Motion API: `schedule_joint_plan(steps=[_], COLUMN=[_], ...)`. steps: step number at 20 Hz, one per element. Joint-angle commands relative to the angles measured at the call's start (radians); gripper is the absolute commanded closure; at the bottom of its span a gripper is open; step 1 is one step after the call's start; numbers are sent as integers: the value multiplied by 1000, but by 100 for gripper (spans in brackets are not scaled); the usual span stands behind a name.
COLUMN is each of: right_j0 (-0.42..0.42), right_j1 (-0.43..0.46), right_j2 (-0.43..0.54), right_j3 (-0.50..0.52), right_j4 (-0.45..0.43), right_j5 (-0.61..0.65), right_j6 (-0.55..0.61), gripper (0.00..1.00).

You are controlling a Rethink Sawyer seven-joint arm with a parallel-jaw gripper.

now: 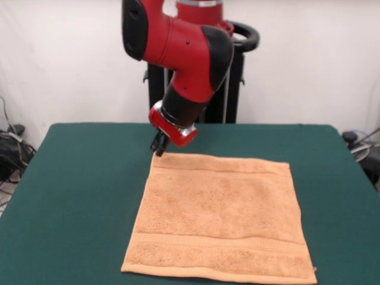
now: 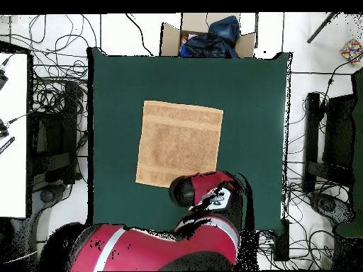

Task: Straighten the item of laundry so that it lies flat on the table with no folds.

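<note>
The orange-tan terry towel [image 1: 221, 218] lies spread out near the middle of the dark green surface [image 1: 77, 196], and from both views it already looks flat: four corners showing, edges fairly straight, and no fold or doubled layer that I can make out. A woven band runs close to the towel's edge nearest the front camera and another close to the opposite edge, by the robot, which fits a single open layer rather than a towel folded on itself.

The claw [image 1: 159, 144] sits at the towel's far corner as the front view shows it, the corner on the robot's side, with its dark tips pointing down just at or just above the cloth edge. It is closed, but I cannot tell whether it touches the towel; the tips are too small and dark against the surface. The wrist is angled down and inward toward that corner, which in my judgement suits working a corner outward, since drawing a corner away from the towel's centre is what takes slack out of the cloth.

From above, the red arm [image 2: 205, 195] covers that same towel corner, so its state there is hidden. Judged from how the towel lies, the task looks essentially finished.
</note>
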Motion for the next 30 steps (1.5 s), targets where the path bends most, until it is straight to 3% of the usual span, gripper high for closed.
schedule_joint_plan(steps=[1,4,7,8,10,15,18,23,25,27,30], right_j0=[60,73,194,221,236,197,126,121,95,123,38], right_j1=[-94,-250,-359,-386,-444,-594,-650,-712,-732,-742,-767], right_j2=[58,97,13,-4,3,93,191,253,311,300,407], right_j3=[-22,43,33,25,24,28,33,-4,11,-16,36], right_j4=[4,36,17,22,19,44,61,45,86,62,169], right_j5=[127,121,110,157,187,323,321,330,372,376,415], right_j6=[-29,-23,17,13,-22,-177,-262,-276,-295,-259,-313], gripper=[100,100,100,100,100,100,100,100,100,100,100])
